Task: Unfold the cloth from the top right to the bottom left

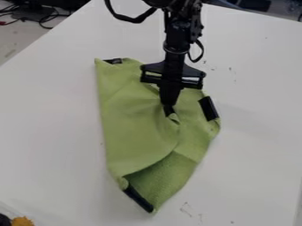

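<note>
The black gripper (169, 105) points down over the middle of the green cloth (133, 128), shut on a pinched bit of it beside a small raised fold. The cloth lies partly folded, with one layer over another and a curved edge running from the middle down to the lower left. Black patches mark its top left, its right side and its bottom tip. The cloth directly behind the gripper is hidden.
The white table (254, 141) surrounds the cloth, and its edge slants across the upper left. Dark cables (44, 17) lie beyond that edge. A yellow-orange object (22, 221) is at the bottom left corner.
</note>
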Available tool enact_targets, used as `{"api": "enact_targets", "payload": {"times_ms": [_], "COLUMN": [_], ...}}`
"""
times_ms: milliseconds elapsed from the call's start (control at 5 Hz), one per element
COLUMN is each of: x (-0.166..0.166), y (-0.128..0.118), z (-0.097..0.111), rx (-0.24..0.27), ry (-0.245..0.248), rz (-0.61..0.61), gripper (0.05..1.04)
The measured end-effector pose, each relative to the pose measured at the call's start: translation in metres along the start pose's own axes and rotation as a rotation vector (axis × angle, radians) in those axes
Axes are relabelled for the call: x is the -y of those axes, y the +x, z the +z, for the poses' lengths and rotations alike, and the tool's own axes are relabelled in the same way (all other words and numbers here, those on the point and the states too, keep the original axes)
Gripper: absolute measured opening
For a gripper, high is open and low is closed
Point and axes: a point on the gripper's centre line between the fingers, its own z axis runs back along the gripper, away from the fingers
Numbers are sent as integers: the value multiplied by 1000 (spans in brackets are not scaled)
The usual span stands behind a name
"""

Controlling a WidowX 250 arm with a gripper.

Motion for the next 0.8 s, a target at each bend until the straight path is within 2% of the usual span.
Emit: {"api": "enact_targets", "payload": {"times_ms": [200,800], "x": [-2,-8], "y": [-1,-3], "z": [12,10], "rx": [40,40], "ry": [-19,-22], "rz": [33,58], "gripper": [65,64]}}
